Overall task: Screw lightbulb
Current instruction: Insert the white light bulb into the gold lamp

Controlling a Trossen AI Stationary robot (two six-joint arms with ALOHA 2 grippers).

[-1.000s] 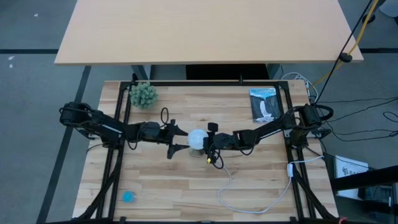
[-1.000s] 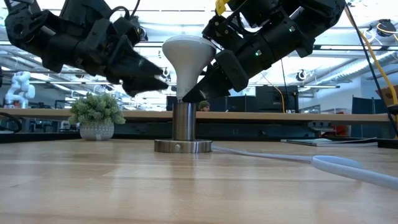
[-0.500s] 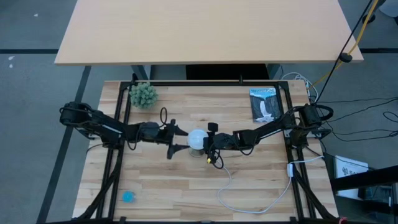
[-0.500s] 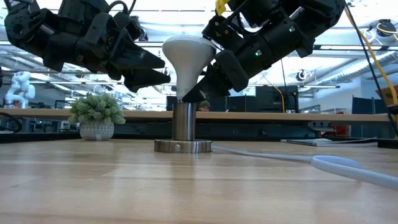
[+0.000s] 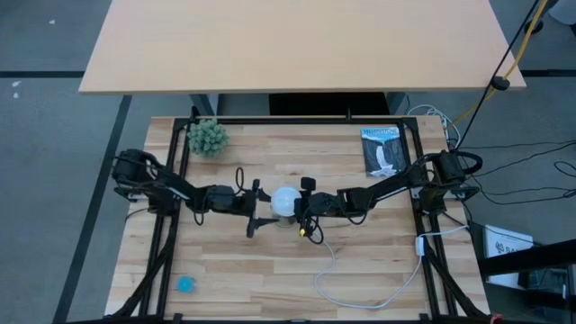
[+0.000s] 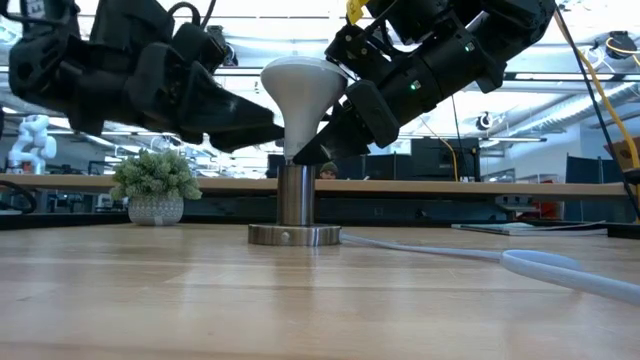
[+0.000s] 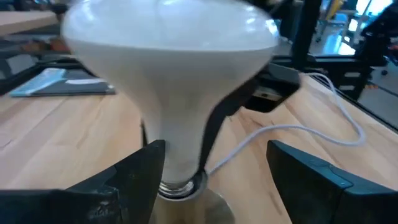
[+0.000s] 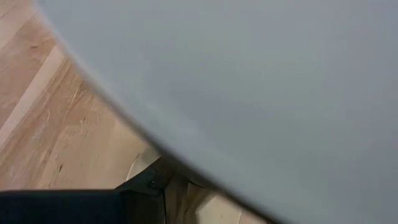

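The bulb (image 6: 300,95) stood upright in the socket (image 6: 295,212). The right gripper (image 6: 322,140) clamped its neck; the left gripper (image 7: 211,177), fingers apart, was just short of the neck. Next probably: close and turn.

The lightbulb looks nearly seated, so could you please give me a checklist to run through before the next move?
1. Lightbulb upright in the socket: ok.
2. Right pincer closed on the bulb's neck: ok.
3. Left pincer open, fingers either side of the neck: not yet.
4. Left fingers touching the bulb: cannot tell.
5. Socket base flat on the table: ok.
6. Threads fully home: cannot tell.
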